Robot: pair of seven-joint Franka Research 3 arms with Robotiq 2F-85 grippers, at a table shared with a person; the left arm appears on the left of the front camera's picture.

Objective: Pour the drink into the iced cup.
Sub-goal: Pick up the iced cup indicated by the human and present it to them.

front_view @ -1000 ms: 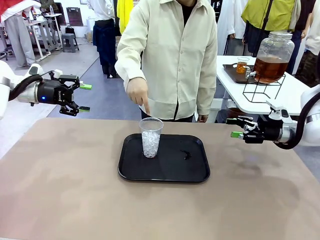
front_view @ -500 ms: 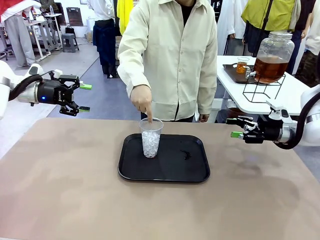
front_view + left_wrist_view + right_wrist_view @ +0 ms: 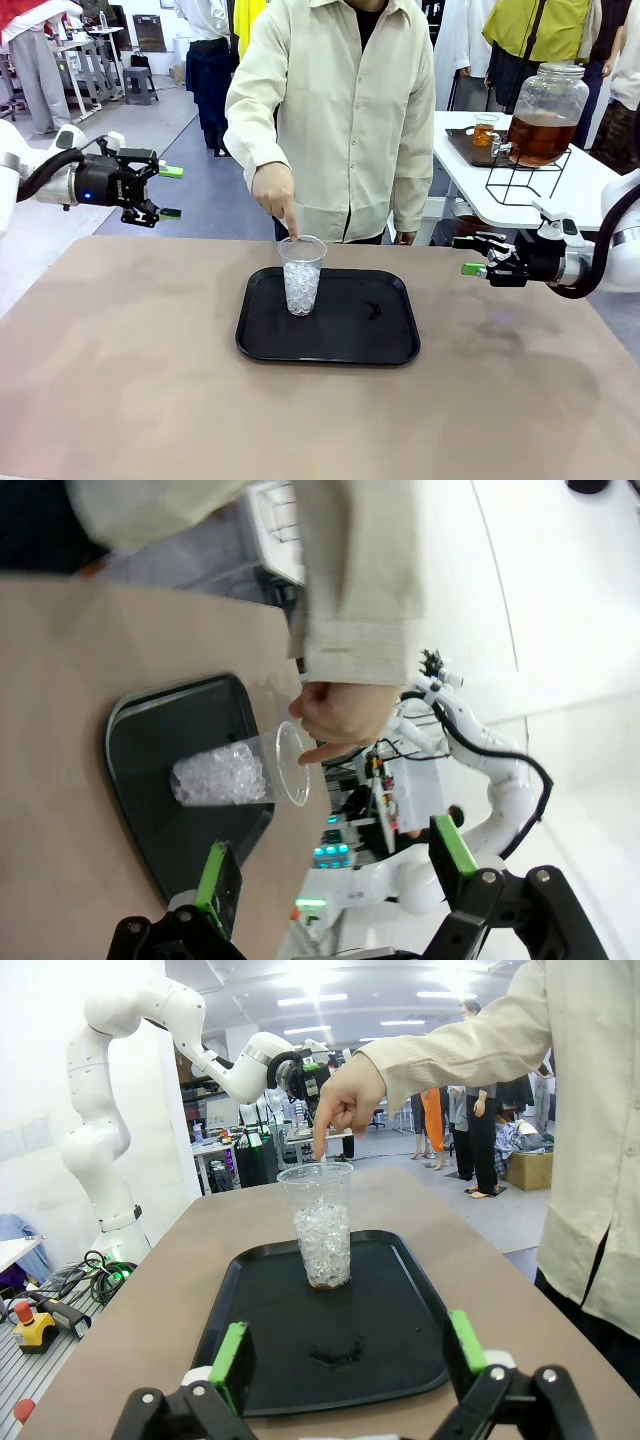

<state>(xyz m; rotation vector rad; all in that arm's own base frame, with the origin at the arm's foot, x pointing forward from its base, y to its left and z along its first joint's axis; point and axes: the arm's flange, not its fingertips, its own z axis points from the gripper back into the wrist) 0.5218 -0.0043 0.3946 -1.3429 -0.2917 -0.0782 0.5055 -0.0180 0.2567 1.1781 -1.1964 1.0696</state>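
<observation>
- Two claws, both released. The left gripper [image 3: 171, 192] hangs in the air out past the far-left corner of the black tray [image 3: 330, 345], jaws wide with nothing between them. The right gripper [image 3: 468, 254] sits low off the tray's right side, about level with its far edge, and is also spread and empty.
- Writing: I can make out a short pale line of print on the left gripper's black body in the front view, but it is too small to read.
- The drink [image 3: 540, 138] is clear amber-brown. It fills the lower part of a big round lidded glass jar [image 3: 548, 90] on a white side table [image 3: 600, 180], well beyond the tray's far-right corner.
- The drink is well apart from both claws. It lies up and behind the right gripper, and the left gripper is a whole tray's width farther off.
- A small glass [image 3: 485, 130] of amber liquid stands just beside the jar, on the side nearer the tray.
- The iced cup [image 3: 301, 275] stands upright on the tray's left half, with ice piled in its lower part.
- The person's hand [image 3: 273, 190] hovers over the cup from the tray's far side, index finger down at the rim. I cannot tell whether it is touching.
- Through the right wrist camera, the cup [image 3: 322, 1225] lines up dead ahead between my spread fingers [image 3: 232, 1355], past the middle of the tray [image 3: 400, 1340].
- A small dark fleck [image 3: 372, 311] lies on the tray's right half; I cannot tell what it is.
</observation>
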